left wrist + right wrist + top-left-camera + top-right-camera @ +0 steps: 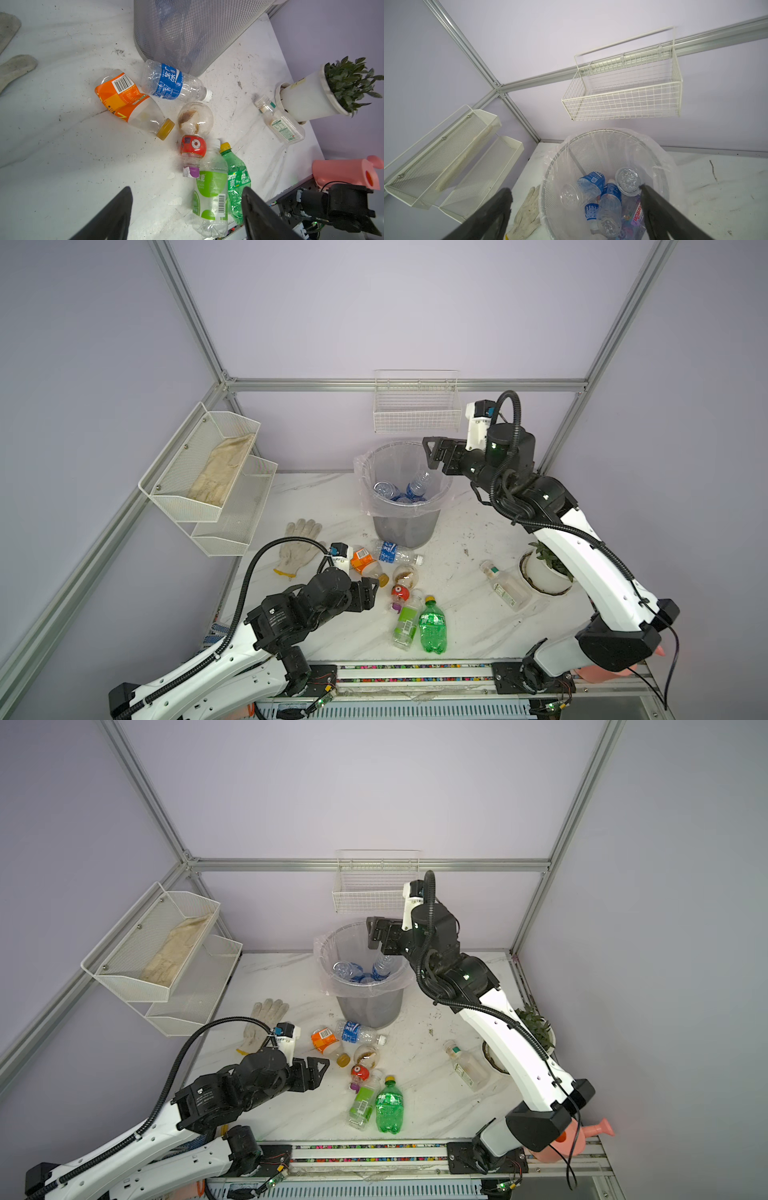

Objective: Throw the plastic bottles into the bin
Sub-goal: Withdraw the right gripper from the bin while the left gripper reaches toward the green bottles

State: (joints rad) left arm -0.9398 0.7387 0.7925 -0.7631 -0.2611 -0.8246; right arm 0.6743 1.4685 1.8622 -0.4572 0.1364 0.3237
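Left gripper (186, 190): low over the front of the table (469, 614), fingers spread, holding nothing. Just beyond it, loose plastic bottles (405, 614) lie on their sides, among them a green bottle (432, 626) and an orange-labelled bottle (363, 562). A blue-labelled bottle (395, 551) lies just beside the foot of the bin (401, 526). The bin stands upright at rear centre, with several clear bottles (417, 486) inside. Right gripper (431, 454): above the bin's rim, fingers spread, empty.

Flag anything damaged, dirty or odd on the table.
The orange-labelled bottle is dented along its labelled body. The round clear bottle next to it has brown residue inside. Dark grit speckles the table near the bin. No liquid looks spilled.
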